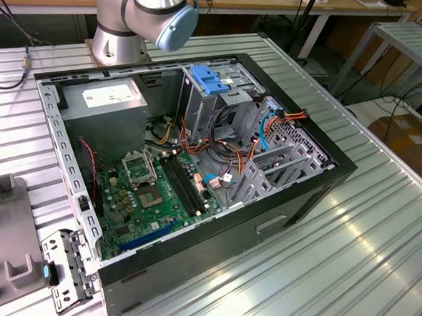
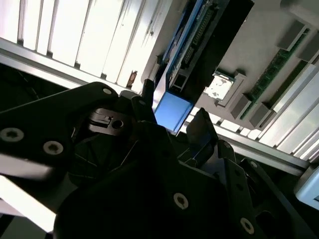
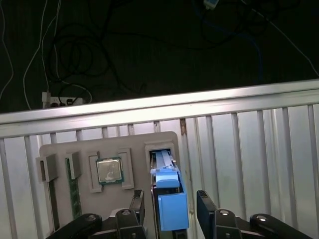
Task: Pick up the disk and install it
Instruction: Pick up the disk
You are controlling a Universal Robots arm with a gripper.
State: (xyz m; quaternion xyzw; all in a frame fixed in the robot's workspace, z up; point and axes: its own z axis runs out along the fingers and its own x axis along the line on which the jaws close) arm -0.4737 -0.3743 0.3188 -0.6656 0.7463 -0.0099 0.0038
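So this is the pick-up step, no grip made yet as far as I can tell. The disk (image 3: 165, 172) is standing on edge in its slot in the grey parts tray (image 3: 132, 142), right next to the pocket holding the processor chip (image 3: 108, 171), and the tray sits on the ribbed metal surface (image 3: 249, 149). In both wrist views the tool (image 3: 172, 201) has its fingers wide, one on each side of the disk's blue carrier end, with a visible gap on both sides, so it's straddling and not touching. My read is that a solid grab calls for squeezing squarely on the blue sides and lifting straight out of the slot so nothing snags. The open computer case (image 1: 339, 169) with its metal drive cage (image 1: 282, 159) in the exterior view has no disk in it yet.
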